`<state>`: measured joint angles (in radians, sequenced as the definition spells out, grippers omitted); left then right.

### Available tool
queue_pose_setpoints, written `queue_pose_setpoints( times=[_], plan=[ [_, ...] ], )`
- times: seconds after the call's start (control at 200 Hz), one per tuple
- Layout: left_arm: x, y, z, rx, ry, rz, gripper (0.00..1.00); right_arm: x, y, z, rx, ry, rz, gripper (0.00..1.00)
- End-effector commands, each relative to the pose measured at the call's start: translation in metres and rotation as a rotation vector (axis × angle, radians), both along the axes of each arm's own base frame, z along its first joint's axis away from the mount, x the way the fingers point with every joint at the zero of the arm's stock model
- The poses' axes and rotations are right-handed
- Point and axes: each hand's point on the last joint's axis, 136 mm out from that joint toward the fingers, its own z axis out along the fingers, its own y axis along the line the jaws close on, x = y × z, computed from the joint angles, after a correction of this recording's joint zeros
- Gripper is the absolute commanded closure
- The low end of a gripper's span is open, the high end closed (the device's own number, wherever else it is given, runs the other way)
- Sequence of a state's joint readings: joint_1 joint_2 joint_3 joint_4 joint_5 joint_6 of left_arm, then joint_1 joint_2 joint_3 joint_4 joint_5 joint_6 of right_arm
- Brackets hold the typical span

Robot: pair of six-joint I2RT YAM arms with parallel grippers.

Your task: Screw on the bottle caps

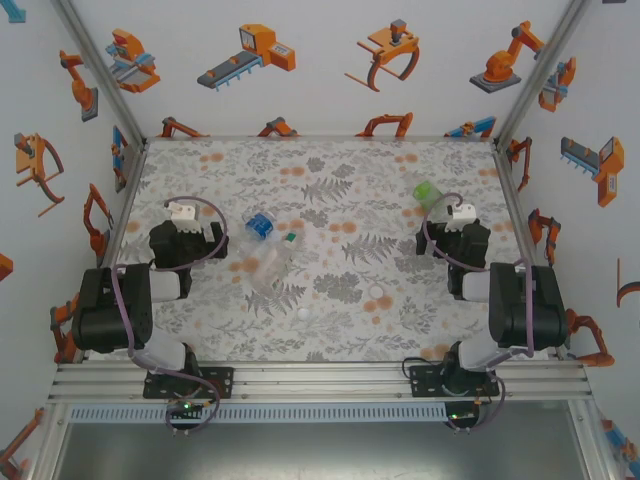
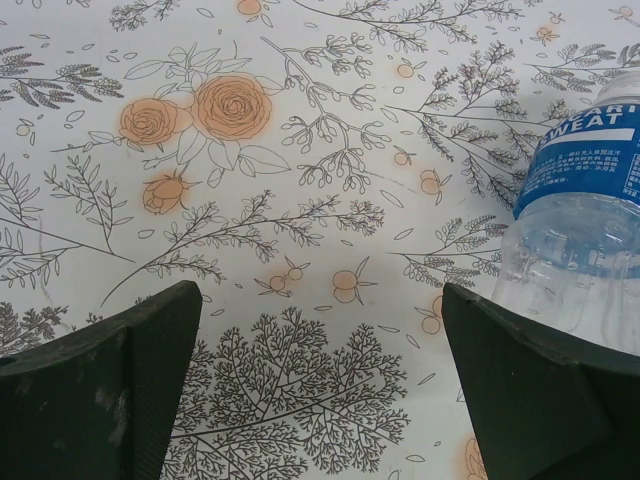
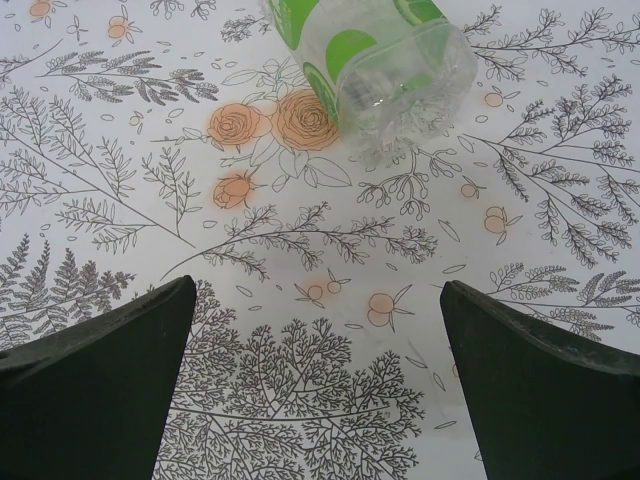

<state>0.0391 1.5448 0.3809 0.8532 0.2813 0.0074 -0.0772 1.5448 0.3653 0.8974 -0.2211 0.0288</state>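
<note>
The blue-label bottle (image 1: pixel 259 227) lies on the table just right of my left gripper (image 1: pixel 190 232); in the left wrist view the blue-label bottle (image 2: pixel 590 200) reaches behind the right finger. The slim clear bottle (image 1: pixel 262 266) lies below it. A green cap (image 1: pixel 289 238) sits beside them. Two white caps (image 1: pixel 377 292) (image 1: pixel 303 313) rest nearer the front. The green-tinted bottle (image 1: pixel 428 192) lies just ahead of my right gripper (image 1: pixel 455 228), its base showing (image 3: pixel 385 60). Both the left gripper (image 2: pixel 320 380) and the right gripper (image 3: pixel 315 370) are open over bare cloth.
A floral-print cloth (image 1: pixel 340 210) covers the table. White walls with orange robot stickers (image 1: pixel 250 50) enclose it on three sides, with aluminium posts (image 1: pixel 100 70) at the corners. The arm bases sit on the rail (image 1: pixel 320 380) at the near edge.
</note>
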Motion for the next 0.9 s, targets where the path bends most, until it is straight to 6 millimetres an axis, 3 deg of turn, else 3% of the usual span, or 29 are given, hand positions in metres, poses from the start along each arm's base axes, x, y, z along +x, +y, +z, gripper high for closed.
queue_pose_setpoints(
  times=[0.0, 0.696, 0.891],
  plan=[
    [0.001, -0.002, 0.009, 0.007, -0.039, -0.021, 0.03, 0.000, 0.002, 0.006, -0.007, -0.031, 0.020, 0.01],
    [0.001, -0.002, 0.010, 0.005, -0.041, -0.019, 0.03, 0.000, 0.001, 0.005, -0.009, -0.030, 0.018, 0.01],
    [0.003, 0.007, 0.009, -0.009, -0.033, 0.022, 0.03, 0.004, -0.013, 0.004, -0.005, -0.010, -0.069, 0.01]
  ],
)
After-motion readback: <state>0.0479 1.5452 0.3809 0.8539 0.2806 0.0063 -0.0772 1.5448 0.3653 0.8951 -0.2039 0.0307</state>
